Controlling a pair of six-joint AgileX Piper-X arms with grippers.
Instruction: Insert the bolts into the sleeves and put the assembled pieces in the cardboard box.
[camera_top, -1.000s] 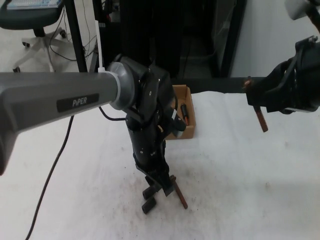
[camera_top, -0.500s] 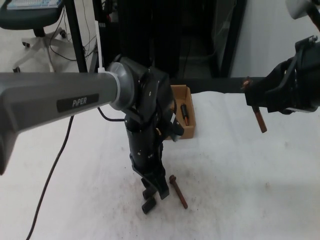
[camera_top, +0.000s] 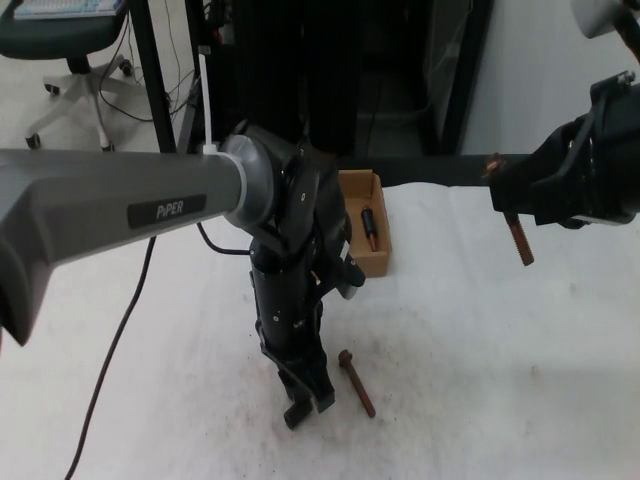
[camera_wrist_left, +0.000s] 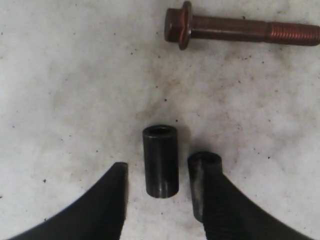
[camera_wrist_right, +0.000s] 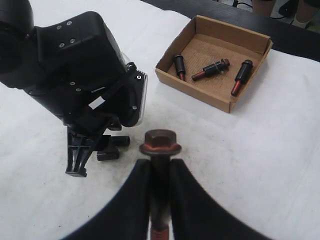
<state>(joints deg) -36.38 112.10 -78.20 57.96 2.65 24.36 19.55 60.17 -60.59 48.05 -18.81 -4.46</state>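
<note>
Your bench (camera_top: 520, 380): white speckled covering, with a rust-brown smudge where the small parts lie.
- Cardboard box (camera_wrist_right: 192, 93), one (open-topped), near the far edge.
- Flanged bolt (camera_wrist_left: 240, 31), one, copper-coloured, lying flat.
- Black sleeve (camera_wrist_right: 118, 141), on its side near the bolt.
- Second sleeve (camera_wrist_right: 108, 156), just beside the first.
</note>
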